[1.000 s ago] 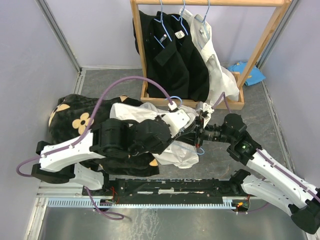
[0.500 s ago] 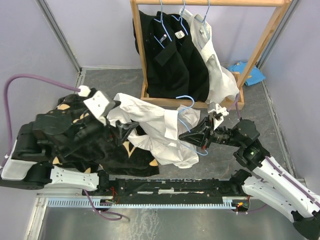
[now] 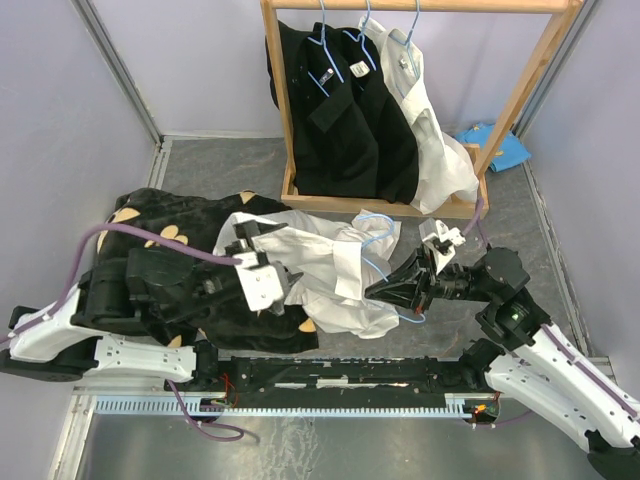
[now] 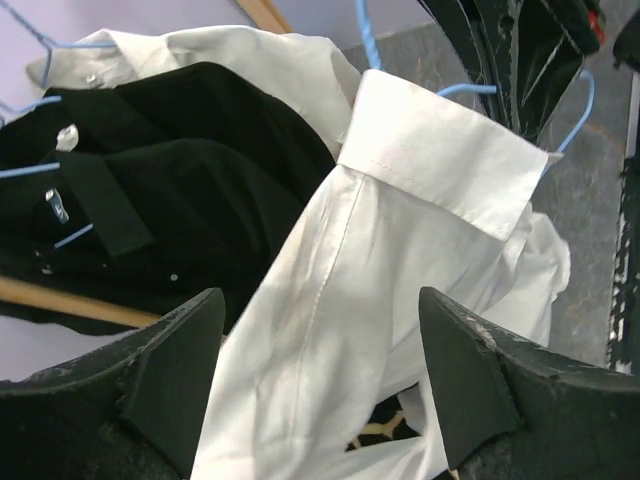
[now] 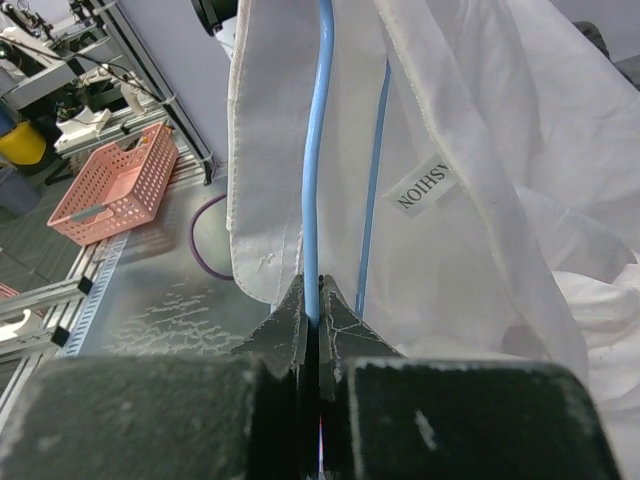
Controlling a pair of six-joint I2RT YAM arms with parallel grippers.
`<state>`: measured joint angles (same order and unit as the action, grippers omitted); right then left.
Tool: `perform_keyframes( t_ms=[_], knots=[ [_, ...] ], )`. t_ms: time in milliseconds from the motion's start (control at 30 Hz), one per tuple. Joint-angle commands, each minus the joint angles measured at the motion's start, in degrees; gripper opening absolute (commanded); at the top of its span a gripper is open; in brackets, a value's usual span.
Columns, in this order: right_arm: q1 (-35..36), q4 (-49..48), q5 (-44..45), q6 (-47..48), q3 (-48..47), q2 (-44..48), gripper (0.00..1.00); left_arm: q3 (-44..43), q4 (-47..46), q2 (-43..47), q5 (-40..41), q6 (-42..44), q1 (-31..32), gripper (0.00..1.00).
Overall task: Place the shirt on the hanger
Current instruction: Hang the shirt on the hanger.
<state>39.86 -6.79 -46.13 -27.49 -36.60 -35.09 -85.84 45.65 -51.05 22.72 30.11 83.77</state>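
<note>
Left pincer (image 4: 320,305) now spread, right pincer (image 5: 312,305) still pinching hanger (image 5: 311,150)

Logged plain white on the shirt (image 3: 330,268), no print; neck label (image 5: 422,186) white with dark lettering. Recorded light blue for the wire hanger (image 5: 313,150). Noted the black cloth (image 3: 185,212) as patterned with tan flower motifs. On the pale-wood rack (image 3: 531,85): black shirts (image 3: 345,120) next to one white rack shirt (image 3: 440,150). Marked mottled grey for the table surface (image 3: 215,165), purple for the cable (image 3: 125,229), salmon pink for the mesh basket (image 5: 120,185), bright blue for the crumpled fabric (image 3: 505,148) at the rack's foot.
</note>
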Motion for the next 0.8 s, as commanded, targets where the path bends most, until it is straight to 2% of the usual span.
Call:
perform_keyframes(
  t_ms=[0,233,367,533,667,767],
  knots=[
    [-0.1,2.5,-2.7,3.2,-1.2,2.6,0.00,0.5,-3.5,-2.1,-4.2,10.4,0.3,0.81],
    [-0.1,12.5,-7.6,9.1,-4.7,2.3,0.00,-1.0,-2.1,-4.9,-4.0,9.8,0.3,0.69],
    [-0.1,18.4,-8.9,12.7,-7.4,2.9,0.00,-2.0,2.4,-6.2,-8.0,6.7,0.3,0.62],
    [-0.1,18.2,-9.2,12.7,-7.8,3.6,0.00,-2.4,6.3,-7.3,-11.7,2.9,0.3,0.52],
    [-0.1,17.6,-10.6,12.2,-7.8,3.2,0.00,-2.5,6.8,-7.7,-11.5,1.8,0.3,0.50],
    [-0.1,17.3,-11.8,11.6,-8.2,2.8,0.00,-3.1,6.8,-8.6,-11.2,1.6,0.3,0.43]
  ],
)
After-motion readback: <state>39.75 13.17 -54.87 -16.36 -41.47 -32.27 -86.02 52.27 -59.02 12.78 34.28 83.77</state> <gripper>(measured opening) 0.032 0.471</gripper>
